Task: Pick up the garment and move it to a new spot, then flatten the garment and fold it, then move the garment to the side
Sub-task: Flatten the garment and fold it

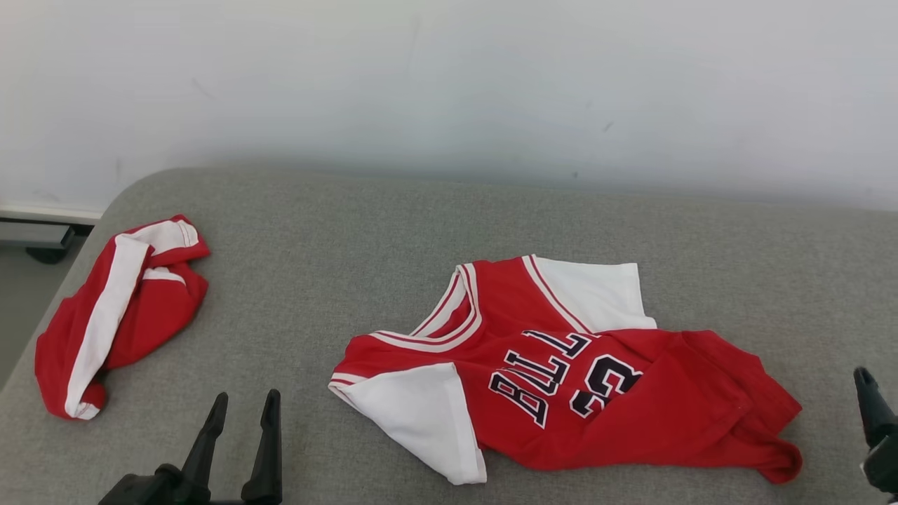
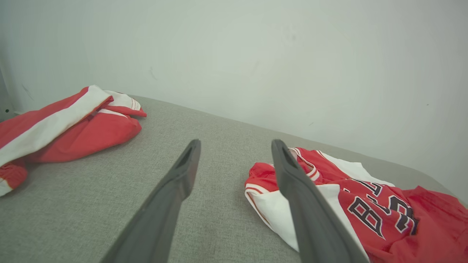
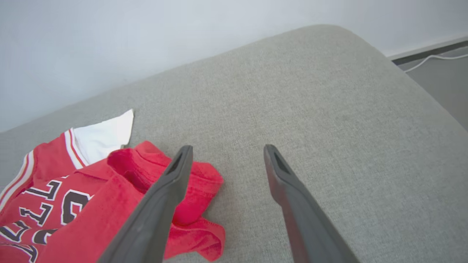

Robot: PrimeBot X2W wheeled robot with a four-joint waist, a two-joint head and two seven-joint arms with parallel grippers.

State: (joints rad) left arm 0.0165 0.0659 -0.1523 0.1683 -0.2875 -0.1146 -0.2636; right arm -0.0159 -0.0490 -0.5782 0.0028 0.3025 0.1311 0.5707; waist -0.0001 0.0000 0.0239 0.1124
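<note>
Lying on a grey cushion (image 1: 351, 231) below a pale wall (image 1: 449, 84) — the jersey (image 1: 547, 365); left gripper (image 1: 247, 396), right gripper (image 3: 227, 148) splayed, empty.

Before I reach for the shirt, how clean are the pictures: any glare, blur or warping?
Head view: soft even light, no glare, shirt lettering sharp. Left wrist view: wide-angle stretch makes the left gripper loom large. Right wrist view: same stretch on the right gripper, shirt hem crisp, faint shadow beneath it.

right gripper (image 1: 873, 414): we see one finger, rest off-frame
jersey print (image 1: 561, 379): we lose part under a fold
</note>
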